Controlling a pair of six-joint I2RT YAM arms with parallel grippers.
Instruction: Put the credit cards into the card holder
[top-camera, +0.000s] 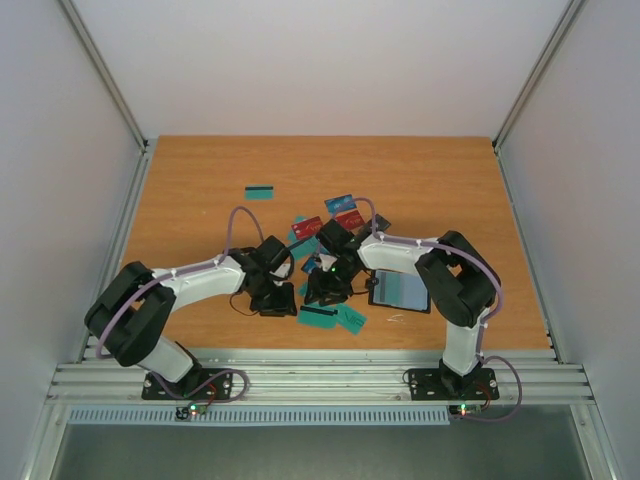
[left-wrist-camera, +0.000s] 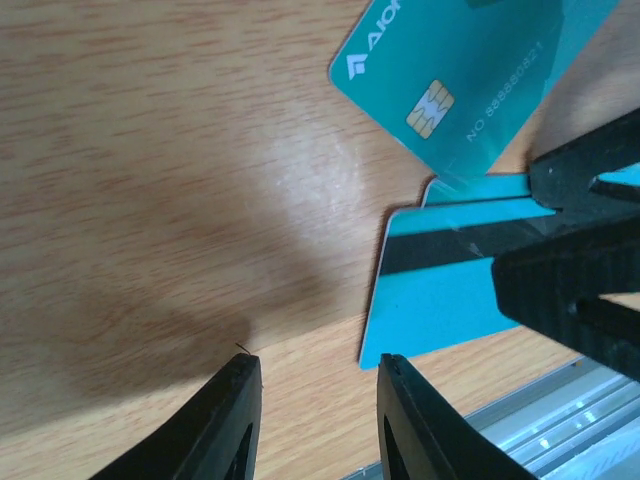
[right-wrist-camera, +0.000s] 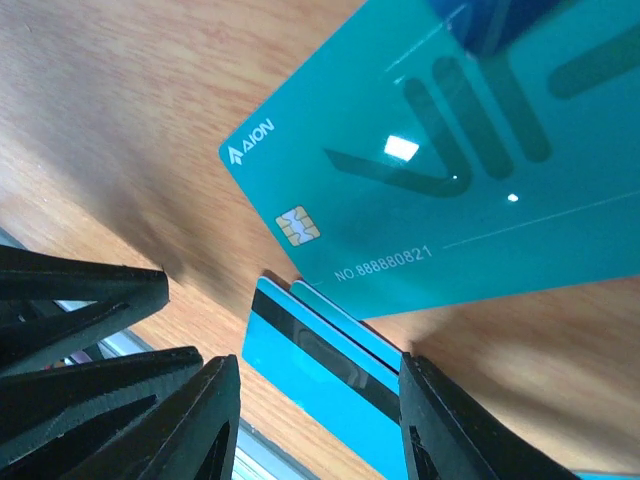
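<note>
Partly closed, my right pincer (right-wrist-camera: 318, 385) is hovering over a striped teal card (right-wrist-camera: 300, 335) at six o'clock of the credit cards (top-camera: 347, 218). I'm planning a slow edge-pinch off the worktop (right-wrist-camera: 90, 110), with the left pincer (left-wrist-camera: 320, 368) released.

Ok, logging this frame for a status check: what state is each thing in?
left claw: open, empty.
right claw: partly closed, over the striped card.
card holder: open, inside up.
chip card: face up.
striped card: stripe side up.
</note>
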